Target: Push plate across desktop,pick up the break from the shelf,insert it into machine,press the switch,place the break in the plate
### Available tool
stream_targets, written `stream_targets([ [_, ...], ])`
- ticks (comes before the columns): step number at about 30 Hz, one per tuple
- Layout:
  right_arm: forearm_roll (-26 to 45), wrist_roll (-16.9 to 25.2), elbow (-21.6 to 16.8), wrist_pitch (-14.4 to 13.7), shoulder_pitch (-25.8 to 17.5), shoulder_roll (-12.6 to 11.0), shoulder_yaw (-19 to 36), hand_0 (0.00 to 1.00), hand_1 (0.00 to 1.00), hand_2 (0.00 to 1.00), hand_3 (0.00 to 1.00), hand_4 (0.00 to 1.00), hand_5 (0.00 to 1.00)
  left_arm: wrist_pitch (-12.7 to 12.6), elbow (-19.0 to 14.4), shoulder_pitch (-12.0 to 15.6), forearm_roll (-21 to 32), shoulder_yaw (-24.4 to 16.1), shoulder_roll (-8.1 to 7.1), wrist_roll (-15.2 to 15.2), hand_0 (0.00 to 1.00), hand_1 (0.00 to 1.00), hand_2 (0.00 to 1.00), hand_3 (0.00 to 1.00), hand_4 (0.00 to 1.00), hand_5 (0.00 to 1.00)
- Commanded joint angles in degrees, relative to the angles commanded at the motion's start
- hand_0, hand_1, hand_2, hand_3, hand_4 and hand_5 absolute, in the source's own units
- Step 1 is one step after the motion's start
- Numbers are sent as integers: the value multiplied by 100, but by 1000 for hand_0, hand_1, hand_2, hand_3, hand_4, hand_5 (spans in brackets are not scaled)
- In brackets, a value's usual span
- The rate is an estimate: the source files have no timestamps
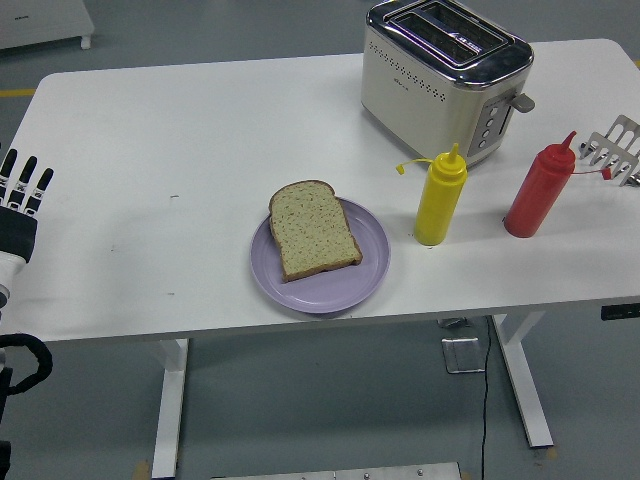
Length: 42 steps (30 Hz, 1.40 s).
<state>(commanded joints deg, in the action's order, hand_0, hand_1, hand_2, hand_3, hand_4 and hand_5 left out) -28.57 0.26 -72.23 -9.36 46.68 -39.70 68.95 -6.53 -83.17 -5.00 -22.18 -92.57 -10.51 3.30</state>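
A slice of bread (312,230) lies flat on the purple plate (372,262) near the table's front edge. The cream and chrome toaster (440,75) stands at the back, its slots empty and its lever on the right side. A metal toast rack (618,148) shows at the right edge. My left hand (22,195) rests at the left edge, fingers straight and spread, holding nothing. My right arm is out of the picture.
A yellow squeeze bottle (440,198) stands just right of the plate, and a red one (540,186) stands further right, in front of the rack. The white table (180,150) ends close below the plate.
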Motion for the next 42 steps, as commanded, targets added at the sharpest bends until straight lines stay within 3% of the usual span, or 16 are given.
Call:
stream_targets([
  [4, 535, 36, -191, 200, -680, 79, 733, 859, 818, 811, 800, 379, 460, 18, -14, -17, -6, -7, -9, -15, 818, 873, 944, 808, 605, 998],
  [9, 941, -36, -383, 458, -1584, 397, 1645, 877, 826, 820, 804, 385, 480, 41, -29, -28, -7, -8, -11, -31, 819, 874, 944, 808, 606, 998],
  [16, 932, -282, -365, 884, -2683, 997, 2724, 885, 835, 826, 808, 394, 501, 58, -48, -28, -4, -7, -10, -33, 820, 873, 945, 809, 605, 998],
  [22, 790, -359, -357, 1050, -3381, 1318, 3366, 886, 836, 824, 806, 405, 511, 74, -55, -23, -7, 3, -4, -44, 820, 873, 946, 810, 603, 998],
  [27, 663, -224, -333, 1077, -3623, 1475, 3501, 886, 835, 827, 805, 412, 513, 84, -53, -2, -16, -4, 8, -63, 821, 872, 946, 809, 604, 998],
  [42, 558, 144, -228, 1074, -3712, 1649, 3532, 882, 829, 816, 792, 414, 511, 88, -50, 50, -30, 34, 12, -78, 821, 871, 945, 808, 602, 998],
])
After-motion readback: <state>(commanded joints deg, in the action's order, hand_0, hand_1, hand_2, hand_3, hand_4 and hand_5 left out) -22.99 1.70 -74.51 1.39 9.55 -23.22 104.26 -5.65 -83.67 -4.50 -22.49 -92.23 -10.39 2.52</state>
